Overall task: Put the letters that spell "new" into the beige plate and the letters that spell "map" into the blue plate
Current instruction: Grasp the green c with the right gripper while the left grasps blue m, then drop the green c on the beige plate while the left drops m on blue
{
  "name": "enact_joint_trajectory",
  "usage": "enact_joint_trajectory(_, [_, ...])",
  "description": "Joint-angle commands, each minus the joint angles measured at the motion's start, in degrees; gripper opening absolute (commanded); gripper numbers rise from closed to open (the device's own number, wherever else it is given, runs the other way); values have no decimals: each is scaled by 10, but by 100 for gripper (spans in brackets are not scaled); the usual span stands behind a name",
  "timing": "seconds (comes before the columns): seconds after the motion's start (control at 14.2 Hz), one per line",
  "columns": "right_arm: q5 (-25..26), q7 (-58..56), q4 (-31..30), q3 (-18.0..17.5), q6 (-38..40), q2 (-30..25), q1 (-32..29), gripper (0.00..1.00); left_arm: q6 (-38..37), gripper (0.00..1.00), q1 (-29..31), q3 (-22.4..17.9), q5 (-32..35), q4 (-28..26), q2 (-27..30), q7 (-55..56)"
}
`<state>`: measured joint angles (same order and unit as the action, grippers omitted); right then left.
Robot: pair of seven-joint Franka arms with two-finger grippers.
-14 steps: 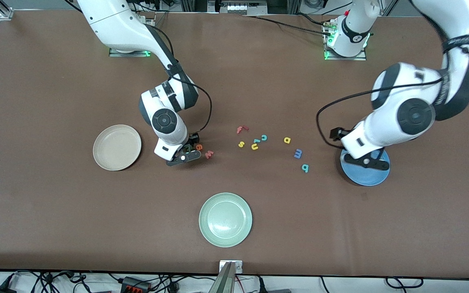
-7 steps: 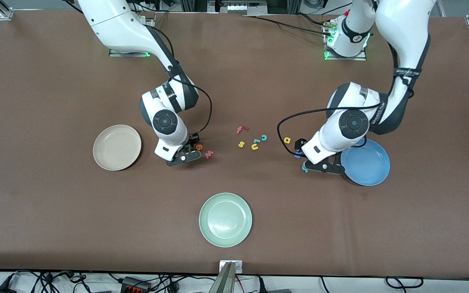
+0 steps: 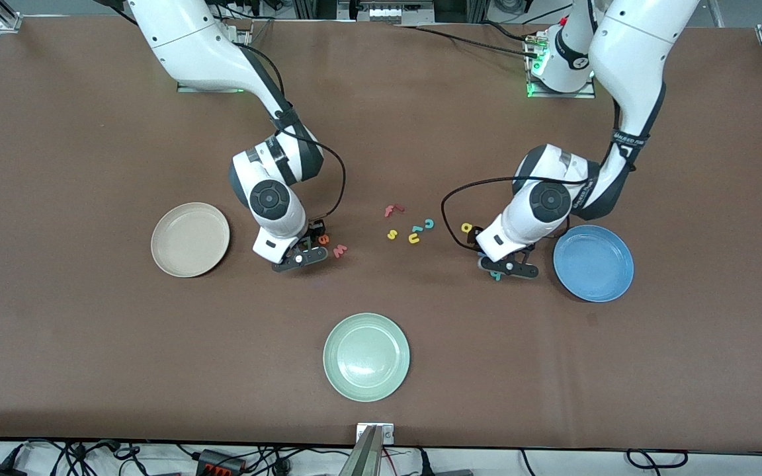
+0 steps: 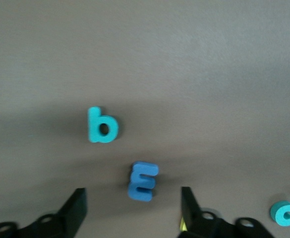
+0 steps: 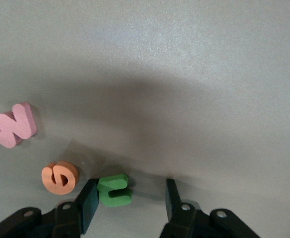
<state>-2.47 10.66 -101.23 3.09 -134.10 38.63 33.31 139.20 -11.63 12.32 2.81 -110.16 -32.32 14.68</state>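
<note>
Both pincers stand spread over their first letters.
Right pincer [image 5: 129, 201] straddles the green n [image 5: 114, 190]; left pincer [image 4: 134, 208] brackets the blue m [image 4: 143, 181]; next, each must pinch and lift.

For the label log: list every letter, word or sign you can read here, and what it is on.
"w": pink letter
"e": orange letter
"n": green letter
"m": blue letter
"a": yellow letter
"p": teal letter
"f": red letter
"s": yellow letter
"u": yellow letter
"c": teal letter
Print on the left arm's link: too small to read.
</note>
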Motion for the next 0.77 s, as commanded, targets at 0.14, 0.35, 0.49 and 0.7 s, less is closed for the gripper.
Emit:
enact_joint_trajectory(0.14, [-10,-9,6,4,0,4,3,25,31,53,-7,-3,42,5,-21,3])
enact_joint_trajectory(0.35, [-10,-13,6,5,2,1,4,12,31,51,-8,-2,47,4,-26,3])
enact_joint_trajectory(0.49, [-10,-14,5,8,9,-18,0,10,30,40,-8,-2,47,3,-31,3])
enact_joint_trajectory(0.7, [-9,-10,6,27,96,-68,-41,9,23,15,-7,-2,47,4,-22,2])
